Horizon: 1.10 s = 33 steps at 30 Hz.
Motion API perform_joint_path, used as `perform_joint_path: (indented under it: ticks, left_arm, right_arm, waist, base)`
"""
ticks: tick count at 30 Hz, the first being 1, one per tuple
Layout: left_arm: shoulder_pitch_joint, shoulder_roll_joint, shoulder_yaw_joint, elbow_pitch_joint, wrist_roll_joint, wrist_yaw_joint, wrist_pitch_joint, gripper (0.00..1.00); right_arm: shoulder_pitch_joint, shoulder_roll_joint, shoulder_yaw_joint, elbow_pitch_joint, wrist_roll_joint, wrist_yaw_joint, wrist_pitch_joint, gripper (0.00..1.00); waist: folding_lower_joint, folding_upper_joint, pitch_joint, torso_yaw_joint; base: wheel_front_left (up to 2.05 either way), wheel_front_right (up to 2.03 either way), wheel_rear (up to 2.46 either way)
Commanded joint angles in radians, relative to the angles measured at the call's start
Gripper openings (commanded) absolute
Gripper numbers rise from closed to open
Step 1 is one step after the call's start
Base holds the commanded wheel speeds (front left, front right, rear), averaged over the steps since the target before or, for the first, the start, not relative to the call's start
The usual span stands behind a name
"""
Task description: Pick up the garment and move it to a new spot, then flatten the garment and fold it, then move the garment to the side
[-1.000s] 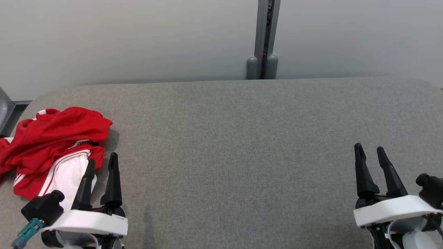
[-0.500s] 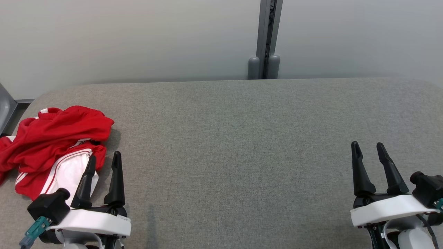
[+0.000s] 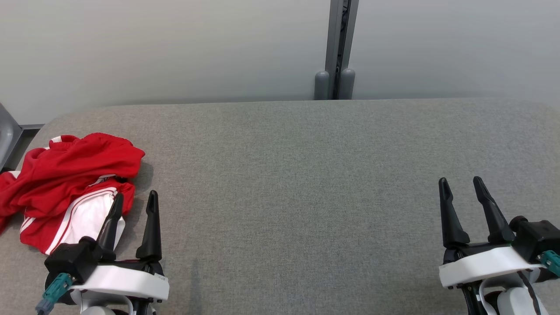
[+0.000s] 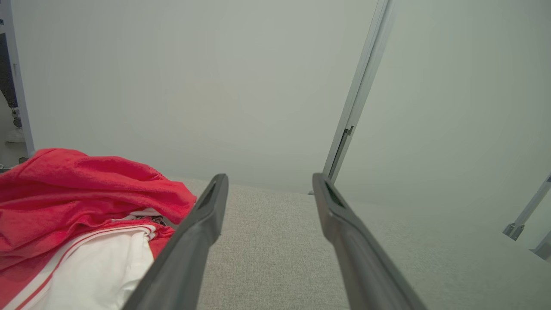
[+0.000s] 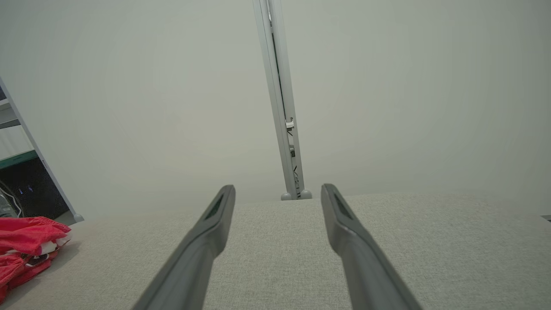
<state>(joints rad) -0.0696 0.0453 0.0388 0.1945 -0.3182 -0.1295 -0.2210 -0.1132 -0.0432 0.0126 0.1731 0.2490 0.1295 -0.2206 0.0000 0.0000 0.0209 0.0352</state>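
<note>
Garment (image 3: pixel 74 170), crumpled red-and-white sportswear, lies at far-left edge of grey desk (image 3: pixel 306 183), unmoved over last second. Left tool (image 3: pixel 135 194) turns slightly in place beside it, jaws wide, empty; one finger overlaps white panel, contact unclear. Right tool (image 3: pixel 459 178) drifts slightly inward, spread wide, empty, well apart from cloth. Meaning: pickup not begun; left approach likely starting.

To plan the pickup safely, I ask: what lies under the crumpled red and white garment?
The crumpled red-and-white garment rests on the grey fabric tabletop. Anything beneath its folds is covered and cannot be seen.
</note>
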Motion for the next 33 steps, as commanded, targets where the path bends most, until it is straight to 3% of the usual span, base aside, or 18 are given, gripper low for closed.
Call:
perform_joint_path:
  ticks: [1,22,33]
  left_arm:
    - [-0.020,0.006,-0.001,-0.007,0.021,-0.001,-0.010,1.00]
    - [-0.023,0.007,-0.008,-0.011,0.147,-0.002,-0.045,1.00]
    - [-0.022,0.007,-0.011,-0.011,0.148,-0.002,-0.046,1.00]
  right_arm:
    - [-0.012,-0.009,0.004,-0.006,-0.017,0.002,-0.011,1.00]
    - [-0.018,-0.011,0.028,-0.011,-0.136,0.002,-0.048,1.00]
    - [-0.016,-0.011,0.027,-0.005,-0.128,0.002,-0.047,1.00]
  waist:
    - [0.0000,0.0000,0.001,0.000]
    - [0.0000,0.0000,0.004,0.008]
    - [0.0000,0.0000,0.006,0.007]
  base:
    - [0.00,0.00,0.00]
    - [0.00,0.00,0.00]
    - [0.00,0.00,0.00]
